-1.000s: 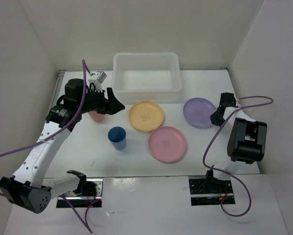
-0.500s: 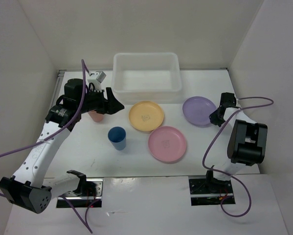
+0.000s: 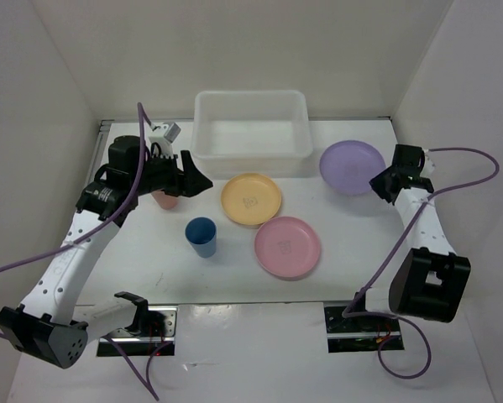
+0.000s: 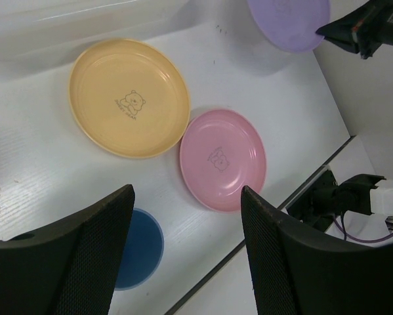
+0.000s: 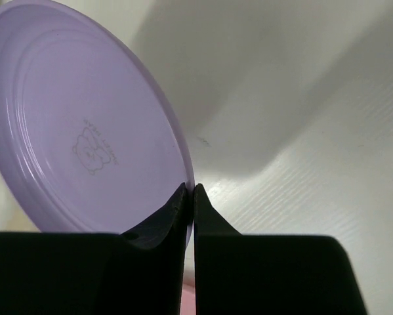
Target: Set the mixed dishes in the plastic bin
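Here the right gripper (image 3: 377, 181) is pinched tight on the rim of the light purple plate (image 3: 350, 166). It holds the plate tilted and clear of the table (image 3: 133, 252), with the plate's shadow falling on the white surface below in the right wrist view. In the top view the plate hangs at about 2 o'clock on the table, just off the right end of the plastic bin (image 3: 249, 156). The bin sits at 12 o'clock against the back wall, and its right wall and rolled rim stand between the plate and its inside. The yellow-orange plate (image 3: 251, 199) lies flat near the middle, just in front of the bin at its 6 o'clock. The pink plate (image 3: 287, 246) lies at 5 o'clock from the yellow-orange one, their edges almost touching. The blue cup (image 3: 201, 236) stands upright at 8 o'clock from the yellow-orange plate. The red cup (image 3: 165, 200) stands at its 9 o'clock, partly hidden under the left arm. The left gripper (image 3: 202, 180) hovers between the red cup and the yellow-orange plate, pointing toward 3 o'clock, its jaws spread wide and holding nothing. A purple cable (image 3: 461, 155) loops off the right arm toward the side wall.
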Available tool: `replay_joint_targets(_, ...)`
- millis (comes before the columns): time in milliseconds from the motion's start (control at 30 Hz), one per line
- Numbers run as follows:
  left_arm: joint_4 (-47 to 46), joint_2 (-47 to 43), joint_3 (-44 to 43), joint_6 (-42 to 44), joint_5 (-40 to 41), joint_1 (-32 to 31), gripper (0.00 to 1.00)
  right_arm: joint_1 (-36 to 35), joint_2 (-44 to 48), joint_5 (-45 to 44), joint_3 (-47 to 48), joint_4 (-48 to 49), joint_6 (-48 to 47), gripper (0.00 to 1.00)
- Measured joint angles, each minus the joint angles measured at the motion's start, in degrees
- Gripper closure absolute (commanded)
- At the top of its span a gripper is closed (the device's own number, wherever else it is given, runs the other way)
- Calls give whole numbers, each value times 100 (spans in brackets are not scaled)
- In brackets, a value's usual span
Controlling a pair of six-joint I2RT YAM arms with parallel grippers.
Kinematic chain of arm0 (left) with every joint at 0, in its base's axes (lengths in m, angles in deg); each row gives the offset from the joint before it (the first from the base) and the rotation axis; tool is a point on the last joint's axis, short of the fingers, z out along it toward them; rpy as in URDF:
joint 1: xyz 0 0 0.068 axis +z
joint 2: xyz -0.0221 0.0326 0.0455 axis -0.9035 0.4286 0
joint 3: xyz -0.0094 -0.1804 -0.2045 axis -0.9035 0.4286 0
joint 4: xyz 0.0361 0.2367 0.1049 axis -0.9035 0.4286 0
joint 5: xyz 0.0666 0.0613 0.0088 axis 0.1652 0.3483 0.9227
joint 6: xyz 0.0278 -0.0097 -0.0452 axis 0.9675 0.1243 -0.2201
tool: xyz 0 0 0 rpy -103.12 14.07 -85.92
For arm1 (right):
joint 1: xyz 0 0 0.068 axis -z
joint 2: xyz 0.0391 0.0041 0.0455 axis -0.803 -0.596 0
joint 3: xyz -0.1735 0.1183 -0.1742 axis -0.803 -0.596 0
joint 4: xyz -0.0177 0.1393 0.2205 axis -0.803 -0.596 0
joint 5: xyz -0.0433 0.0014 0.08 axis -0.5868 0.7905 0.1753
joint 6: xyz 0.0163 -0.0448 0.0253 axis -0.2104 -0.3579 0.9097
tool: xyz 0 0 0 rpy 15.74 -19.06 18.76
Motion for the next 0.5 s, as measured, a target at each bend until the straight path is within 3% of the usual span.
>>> replay_joint_targets(300, 13, -85, 0, 2, -17, 0, 28, -188, 466, 531, 1012, -111, 83, 100)
replay_joint_targets(500, -2, -227, -2, 2, -59, 0, 29, -1633, -476, 658, 2146, 146, 352, 100)
